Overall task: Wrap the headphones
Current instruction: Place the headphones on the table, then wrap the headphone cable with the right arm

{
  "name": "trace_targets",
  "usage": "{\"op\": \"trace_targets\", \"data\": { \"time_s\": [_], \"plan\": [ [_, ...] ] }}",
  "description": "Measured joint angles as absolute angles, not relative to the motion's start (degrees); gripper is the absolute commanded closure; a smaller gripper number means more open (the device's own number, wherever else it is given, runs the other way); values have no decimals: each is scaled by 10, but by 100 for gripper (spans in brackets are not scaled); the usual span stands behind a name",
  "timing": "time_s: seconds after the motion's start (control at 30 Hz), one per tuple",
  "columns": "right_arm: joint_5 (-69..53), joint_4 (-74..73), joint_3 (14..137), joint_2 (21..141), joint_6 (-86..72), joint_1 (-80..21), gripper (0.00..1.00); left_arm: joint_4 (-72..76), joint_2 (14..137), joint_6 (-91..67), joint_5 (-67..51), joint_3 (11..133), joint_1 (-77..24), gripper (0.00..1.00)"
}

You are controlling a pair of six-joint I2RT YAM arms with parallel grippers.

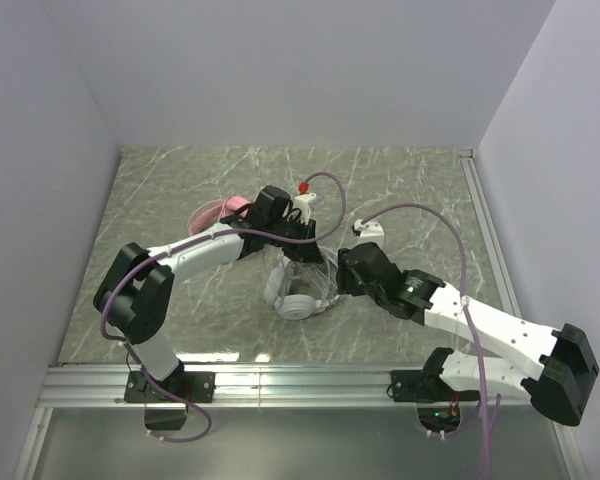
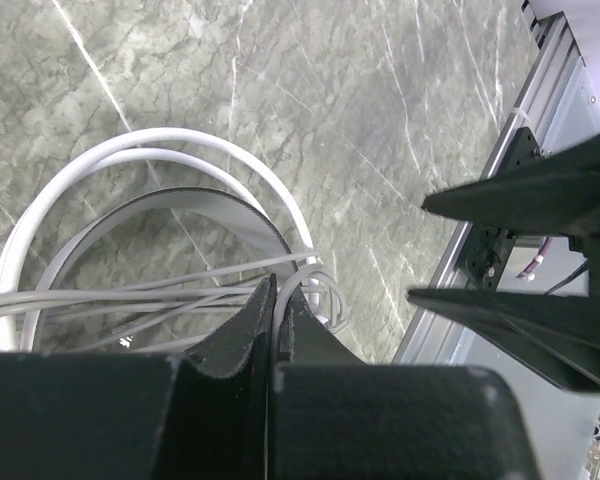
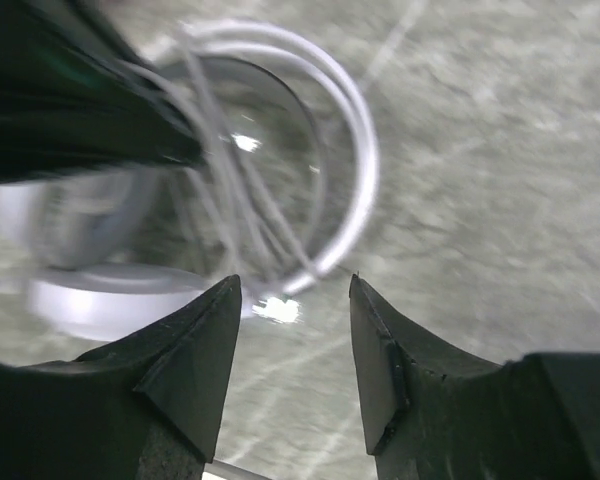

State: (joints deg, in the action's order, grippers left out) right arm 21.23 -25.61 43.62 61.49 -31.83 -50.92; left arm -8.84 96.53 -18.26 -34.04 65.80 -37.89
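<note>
The left pincer (image 2: 272, 310) was matt black, and the cable (image 2: 130, 298) that met its tips was white. Just beyond those tips, the headband (image 2: 210, 205) of the white headphones (image 1: 298, 300) was white at the edges and grey on the inner face. The right pincer (image 3: 290, 330) was black too, and the loops in front of it were white but blurred. To the left of the left pincer, the pink headphones (image 1: 218, 212) were pink all over. Under both pincers the table (image 1: 180, 180) was grey-green with thin white veins, like marble. The arms (image 1: 210, 250) were white and black, with pale purple hoses (image 1: 450, 240).
</note>
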Motion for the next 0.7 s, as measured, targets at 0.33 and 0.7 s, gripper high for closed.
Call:
{"op": "trace_targets", "data": {
  "time_s": [0.33,0.7],
  "plan": [
    [156,-165,436,647,-266,-482,50,-89,967,-178,-335,658,-381,99],
    [117,-114,440,710,-226,-471,54,-102,967,-172,-331,659,-382,100]
  ]
}}
